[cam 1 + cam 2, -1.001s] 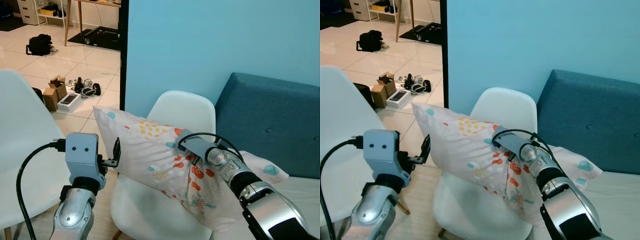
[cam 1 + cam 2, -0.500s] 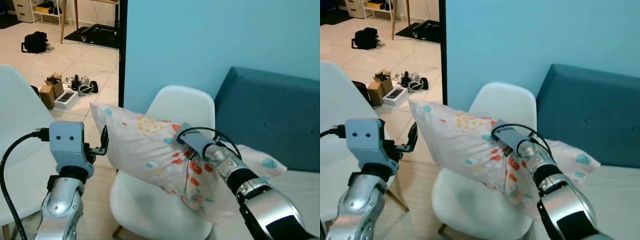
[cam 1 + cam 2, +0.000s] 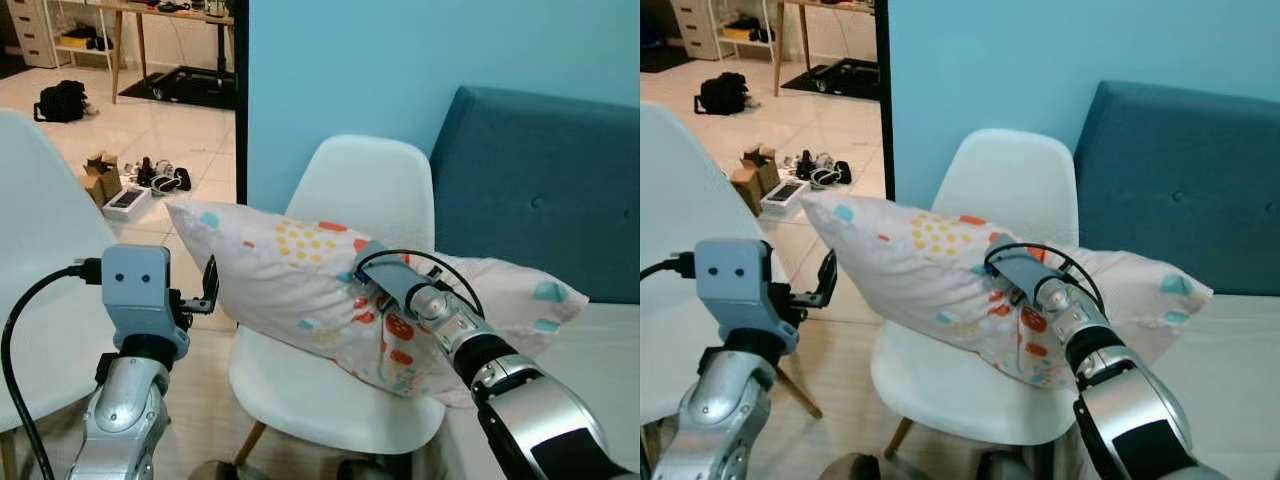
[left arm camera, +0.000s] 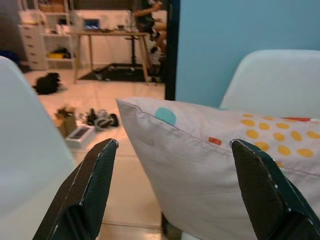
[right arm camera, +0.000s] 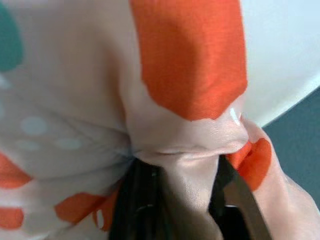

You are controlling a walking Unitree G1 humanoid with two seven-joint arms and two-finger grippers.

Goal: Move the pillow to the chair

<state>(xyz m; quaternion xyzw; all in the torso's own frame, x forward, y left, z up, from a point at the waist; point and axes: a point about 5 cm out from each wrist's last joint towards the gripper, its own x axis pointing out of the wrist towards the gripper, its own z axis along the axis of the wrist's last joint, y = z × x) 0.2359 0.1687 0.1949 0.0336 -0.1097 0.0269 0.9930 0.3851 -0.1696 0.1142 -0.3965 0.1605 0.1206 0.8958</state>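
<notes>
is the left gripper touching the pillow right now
Apart. In the left wrist view the left gripper is open, its fingers either side of the pillow corner with clear gaps between them.

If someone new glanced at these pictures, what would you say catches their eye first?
Most striking is the patterned pillow lying across the white chair, its fabric bunched in the right pincer, which is shut on it. The left pincer is open beside the pillow's corner. Behind stand a bright blue wall and a teal sofa.
</notes>
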